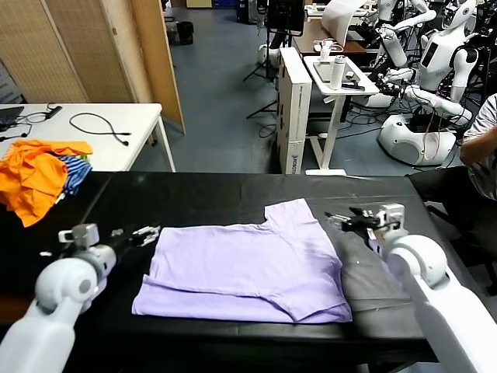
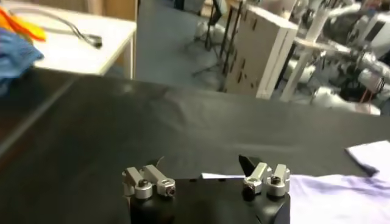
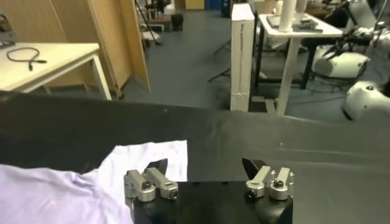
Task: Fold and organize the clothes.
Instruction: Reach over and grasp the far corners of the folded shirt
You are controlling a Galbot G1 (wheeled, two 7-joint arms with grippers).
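The lavender T-shirt (image 1: 256, 268) lies partly folded on the black table (image 1: 202, 198), spread between the two grippers. The left gripper (image 1: 140, 235) hovers just off the shirt's edge with its jaws spread wide, holding nothing. The right gripper (image 1: 347, 221) sits beside the upturned sleeve, jaws likewise parted and empty. Beyond the left arm lies a heap of orange garments (image 1: 35, 175).

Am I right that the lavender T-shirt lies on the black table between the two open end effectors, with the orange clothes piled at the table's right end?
Not quite. The head view shows the orange clothes piled at the left end of the table, not the right. The rest stands: the T-shirt lies between the open left end effector and the open right end effector.
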